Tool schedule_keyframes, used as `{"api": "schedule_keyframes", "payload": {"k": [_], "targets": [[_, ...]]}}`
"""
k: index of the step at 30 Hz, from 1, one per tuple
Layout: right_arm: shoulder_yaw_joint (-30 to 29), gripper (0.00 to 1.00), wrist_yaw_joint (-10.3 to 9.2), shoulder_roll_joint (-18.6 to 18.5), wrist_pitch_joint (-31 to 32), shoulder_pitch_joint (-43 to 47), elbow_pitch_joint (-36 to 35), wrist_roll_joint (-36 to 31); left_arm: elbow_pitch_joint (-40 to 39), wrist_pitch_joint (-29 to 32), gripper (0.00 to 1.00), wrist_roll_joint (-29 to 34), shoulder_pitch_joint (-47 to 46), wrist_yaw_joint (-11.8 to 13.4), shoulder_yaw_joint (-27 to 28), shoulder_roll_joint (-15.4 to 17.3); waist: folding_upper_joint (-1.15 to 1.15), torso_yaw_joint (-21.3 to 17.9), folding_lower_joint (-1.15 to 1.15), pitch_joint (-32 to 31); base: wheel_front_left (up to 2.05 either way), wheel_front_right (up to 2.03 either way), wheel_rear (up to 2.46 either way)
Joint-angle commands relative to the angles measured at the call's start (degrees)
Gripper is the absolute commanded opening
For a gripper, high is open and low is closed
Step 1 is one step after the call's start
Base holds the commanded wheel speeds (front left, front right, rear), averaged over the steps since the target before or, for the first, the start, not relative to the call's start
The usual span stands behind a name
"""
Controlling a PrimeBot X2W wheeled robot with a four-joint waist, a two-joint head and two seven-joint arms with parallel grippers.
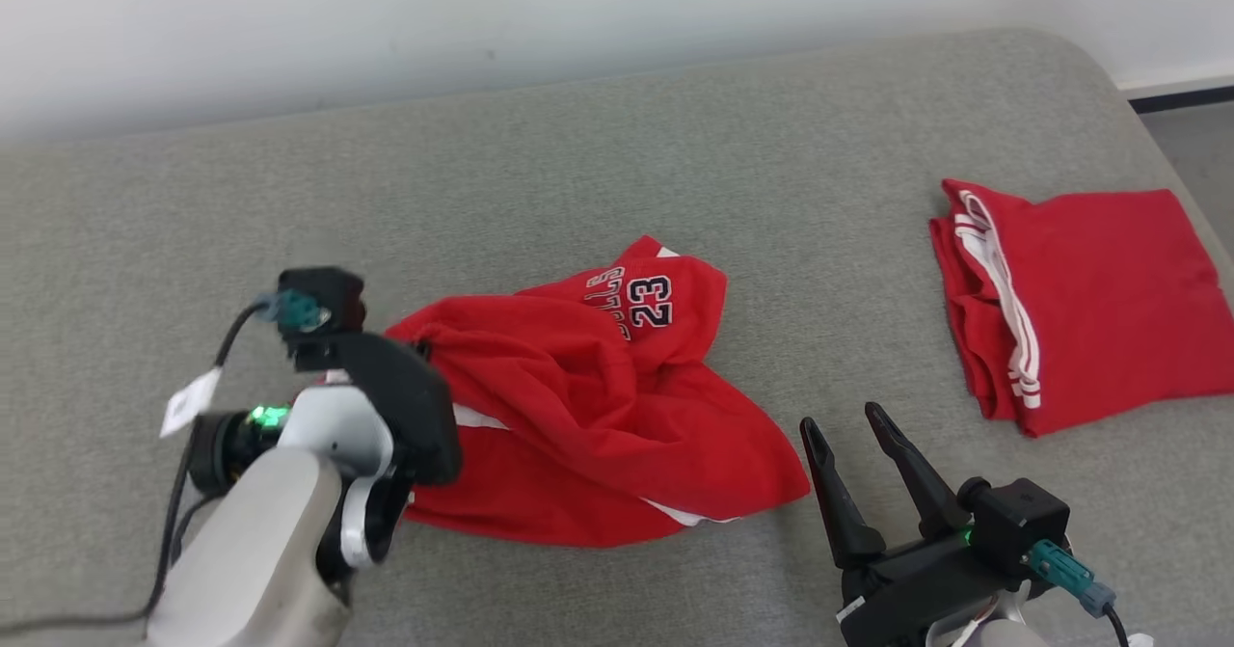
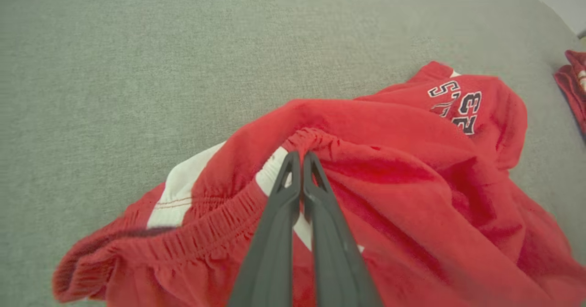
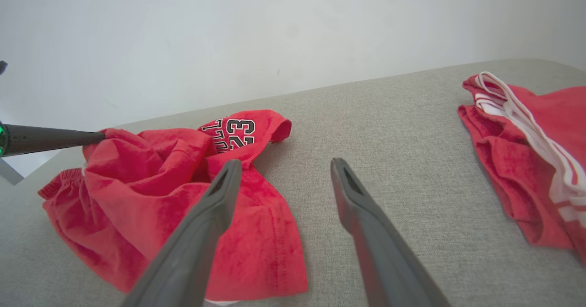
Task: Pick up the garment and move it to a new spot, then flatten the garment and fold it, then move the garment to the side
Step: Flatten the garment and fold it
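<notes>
The shorts point(image 1: 598, 416) lie crumpled near the middle of the grey cushion point(image 1: 578, 175), in front of the robot and slightly to its left. They are red with white side panels. The number 23 point(image 1: 649, 302) is printed on the part that points toward the white wall point(image 1: 386, 11). In the left wrist view you see the shorts point(image 2: 412, 183) bunched up, with the elastic waistband point(image 2: 206, 238) curling along the near edge.

The left gripper point(image 2: 302, 157) is clenched on the shorts. Its two fingers press together, and their tips pinch a gathered fold of red cloth just beyond the waistband. In the right wrist view you see the left gripper point(image 3: 101, 136) reach in from the left and meet the top of the heap. In the head view the wrist housing hides its fingertips.

The right gripper point(image 1: 841, 417) is released, its fingers spread wide with nothing between them. It sits over bare cushion near the right edge of the shorts, and in the head view it is clear of the cloth.

A folded red garment point(image 1: 1089, 290) with white stripes lies well apart, on the robot's right, near the right end of the cushion.
</notes>
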Motion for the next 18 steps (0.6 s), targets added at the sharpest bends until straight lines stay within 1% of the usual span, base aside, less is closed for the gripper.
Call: {"api": "schedule_keyframes", "payload": {"k": [1,5,10,13,18], "targets": [[-0.1,1.00,-0.14,-0.2,-0.1,0.7,-0.1,-0.5,-1.2,-1.7,0.00,-1.4,2.5,0.8,1.2,0.2,0.00,1.4,0.00,-0.3,0.00,0.00,0.00],[-0.6,1.00,-0.14,-0.5,-0.1,1.1,-0.4,-0.5,-6.6,-7.0,0.00,-2.9,9.2,3.1,4.7,0.4,0.00,3.4,0.00,-0.8,0.00,0.00,0.00],[-0.6,1.00,-0.14,-0.8,-0.1,1.6,-0.2,-0.8,-12.5,-14.2,0.00,-5.3,17.9,5.3,9.1,-1.0,0.00,5.4,0.00,-1.6,0.00,0.00,0.00],[-0.3,1.00,-0.14,-0.9,-0.1,1.5,-0.2,-0.7,-13.6,-17.6,0.00,-5.9,21.8,5.9,10.4,-1.7,0.00,6.0,0.00,-1.9,0.00,0.00,0.00],[0.2,1.00,-0.14,-1.1,-0.1,1.1,0.1,-0.2,-13.0,-22.2,0.00,-5.7,26.2,7.2,11.7,-3.0,0.00,6.2,0.00,-2.2,0.00,0.00,0.00]]}}
